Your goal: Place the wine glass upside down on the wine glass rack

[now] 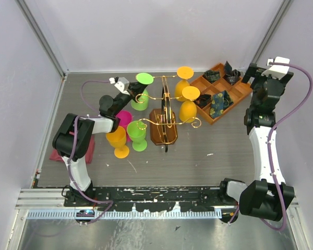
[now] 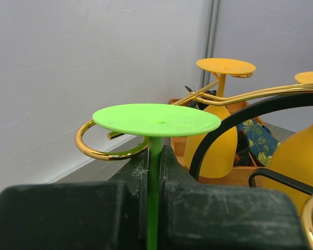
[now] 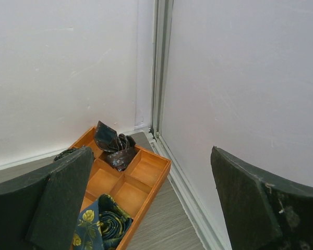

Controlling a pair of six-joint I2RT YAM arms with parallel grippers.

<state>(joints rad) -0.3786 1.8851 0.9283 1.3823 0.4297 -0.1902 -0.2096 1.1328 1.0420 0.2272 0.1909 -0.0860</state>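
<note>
Wine glass (image 2: 156, 121) stem in left pincer (image 2: 154, 164): wrist-view only.

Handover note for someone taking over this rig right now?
Left gripper: shut on the stem of the green wine glass, inverted, foot up.
Right gripper: open, empty, parked to the right of the wooden tray.
Glass: foot at the far-left curled arm of the wine glass rack; whether it is seated is unclear.
Done: pick and flip.
Left: settle the foot on the arm, release, withdraw.
</note>
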